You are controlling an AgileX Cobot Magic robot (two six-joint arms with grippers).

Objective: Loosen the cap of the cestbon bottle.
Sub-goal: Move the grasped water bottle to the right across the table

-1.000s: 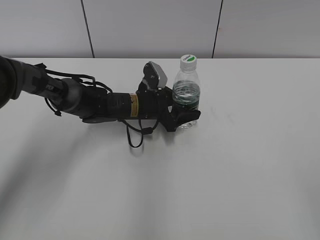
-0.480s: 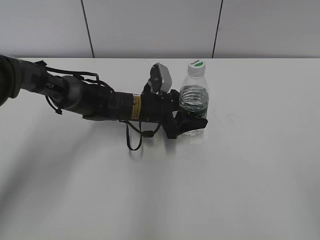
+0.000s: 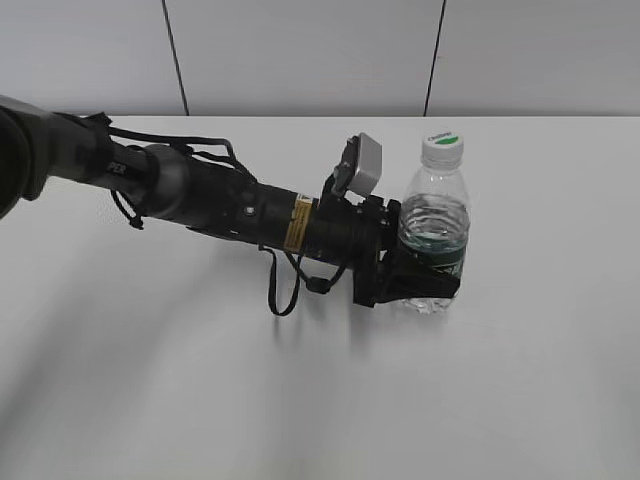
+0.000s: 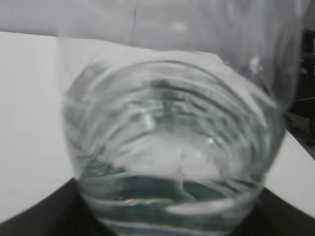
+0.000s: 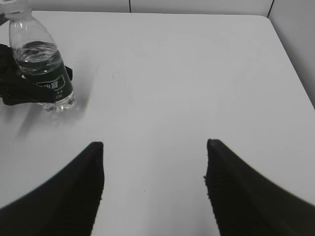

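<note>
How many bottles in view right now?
1. The cestbon bottle is held upright just above the table, right of its centre, cap on, clamped low on its body by the left gripper. Nothing appears to be hidden.

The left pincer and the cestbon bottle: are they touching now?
Touching. In the exterior view the left pincer closes around the lower part of the cestbon bottle, with no gap visible. The right wrist view shows the same black fingers against its label.

A lab-like test space: bare white table (image 3: 520, 380) against plain grey wall panels (image 3: 300, 55).
</note>
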